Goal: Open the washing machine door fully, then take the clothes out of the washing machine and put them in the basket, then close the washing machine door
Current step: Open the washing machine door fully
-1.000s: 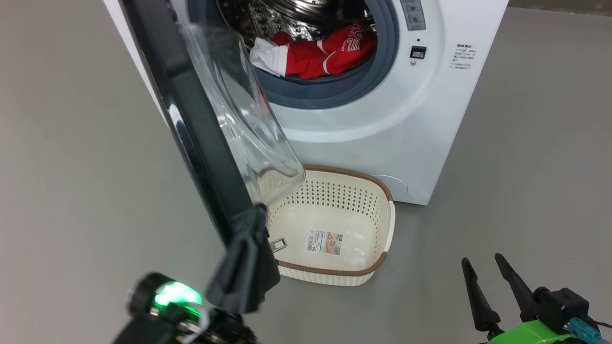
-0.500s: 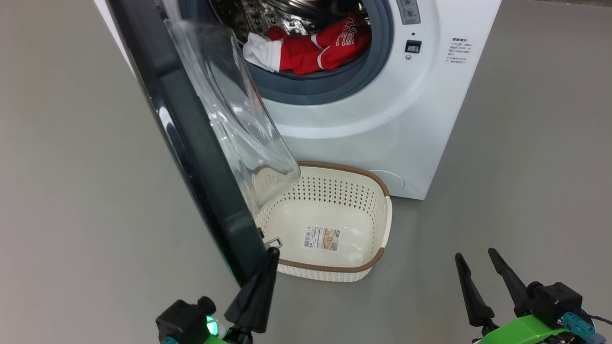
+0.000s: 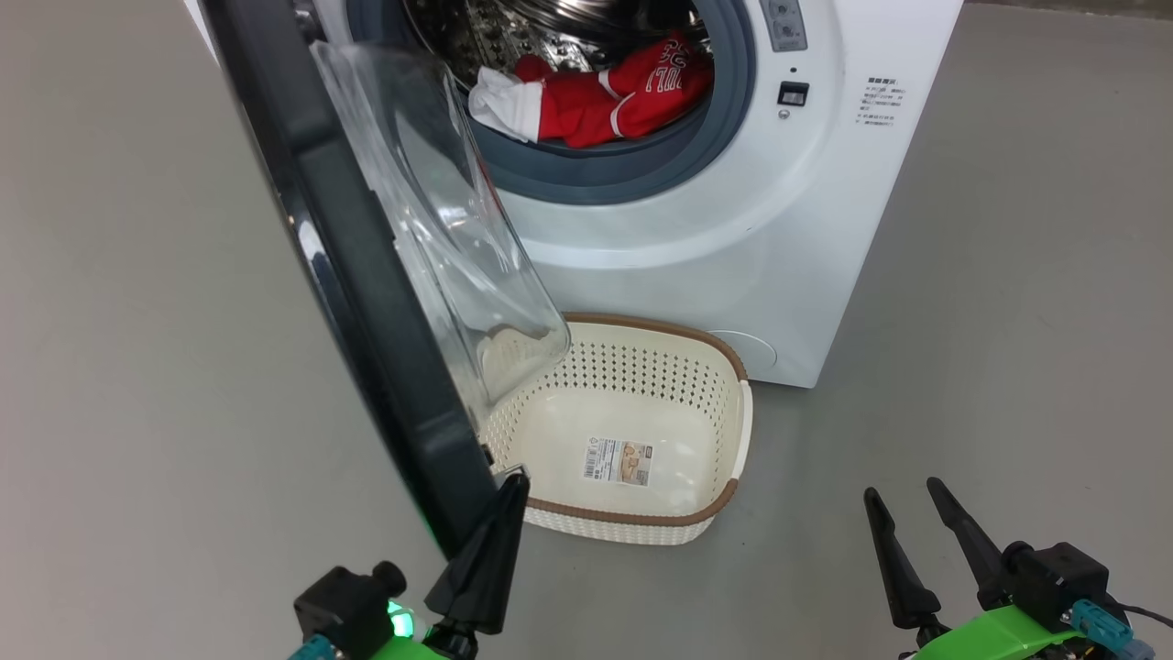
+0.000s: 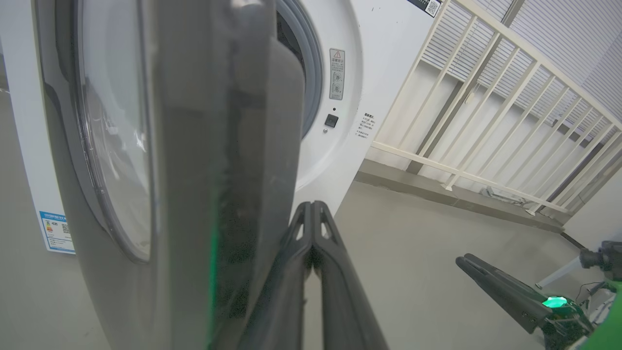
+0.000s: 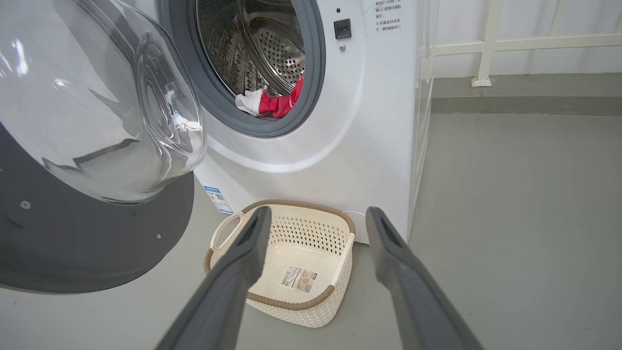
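Note:
The washing machine [image 3: 733, 229] stands with its drum exposed, and the red and white clothes [image 3: 614, 96] lie at the drum's mouth. The washing machine door [image 3: 367, 302] hangs partly swung out to the left, its glass bowl over the far-left part of the basket [image 3: 632, 515]. The basket sits on the floor in front of the machine with nothing but a sticker in it. My left gripper [image 3: 515, 484] is shut, its tip against the door's lower free edge, holding nothing. My right gripper [image 3: 903, 492] is open at lower right, apart from everything. In the right wrist view its fingers [image 5: 257, 228] frame the basket [image 5: 291, 304].
Grey floor lies all around. A white railing [image 4: 486, 121] runs behind the machine on its right. The door's black rim [image 4: 204, 146] stands just left of my left fingers [image 4: 311, 228]. The basket sits close under the door's swing.
My left gripper has pulled down and back from over the door's edge to just below it. The door has swung slightly wider. The head camera shifted a little.

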You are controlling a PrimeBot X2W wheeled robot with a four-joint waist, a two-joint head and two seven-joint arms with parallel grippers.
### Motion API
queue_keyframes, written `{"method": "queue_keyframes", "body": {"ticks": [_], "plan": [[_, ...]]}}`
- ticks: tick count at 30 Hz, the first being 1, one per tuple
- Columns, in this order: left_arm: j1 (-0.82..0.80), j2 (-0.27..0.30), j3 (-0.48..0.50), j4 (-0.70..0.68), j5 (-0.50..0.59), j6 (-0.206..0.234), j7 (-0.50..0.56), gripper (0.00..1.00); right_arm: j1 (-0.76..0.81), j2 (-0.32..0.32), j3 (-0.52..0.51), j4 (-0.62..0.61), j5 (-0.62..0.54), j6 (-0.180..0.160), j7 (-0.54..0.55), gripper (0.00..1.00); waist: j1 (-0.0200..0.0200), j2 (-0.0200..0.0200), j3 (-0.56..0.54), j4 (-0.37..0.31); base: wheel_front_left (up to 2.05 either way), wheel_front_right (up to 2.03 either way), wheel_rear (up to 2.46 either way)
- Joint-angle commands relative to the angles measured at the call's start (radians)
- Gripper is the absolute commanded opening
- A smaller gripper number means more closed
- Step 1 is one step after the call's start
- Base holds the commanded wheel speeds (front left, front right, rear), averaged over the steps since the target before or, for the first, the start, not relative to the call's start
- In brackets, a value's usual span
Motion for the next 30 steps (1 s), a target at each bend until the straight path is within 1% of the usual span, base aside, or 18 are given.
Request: {"method": "queue_keyframes", "body": {"ticks": [1, 15, 30], "plan": [[-0.025, 0.013, 0.078, -0.014, -0.001, 0.021, -0.005, 0.00, -0.030, -0.010, 0.029, -0.026, 0.003, 0.008, -0.012, 1.00, 0.0000, 0.0000, -0.002, 0.002, 0.00, 0.00, 0.00], [0.036, 0.013, 0.236, -0.038, 0.038, 0.032, -0.005, 0.00, -0.027, -0.009, 0.023, -0.036, 0.004, 0.008, -0.012, 1.00, 0.0000, 0.0000, 0.007, 0.030, 0.00, 0.00, 0.00], [0.031, 0.013, 0.467, -0.004, 0.095, 0.037, -0.005, 0.00, -0.033, -0.008, 0.023, -0.042, -0.001, 0.008, -0.012, 1.00, 0.0000, 0.0000, 0.027, 0.036, 0.00, 0.00, 0.00]]}}
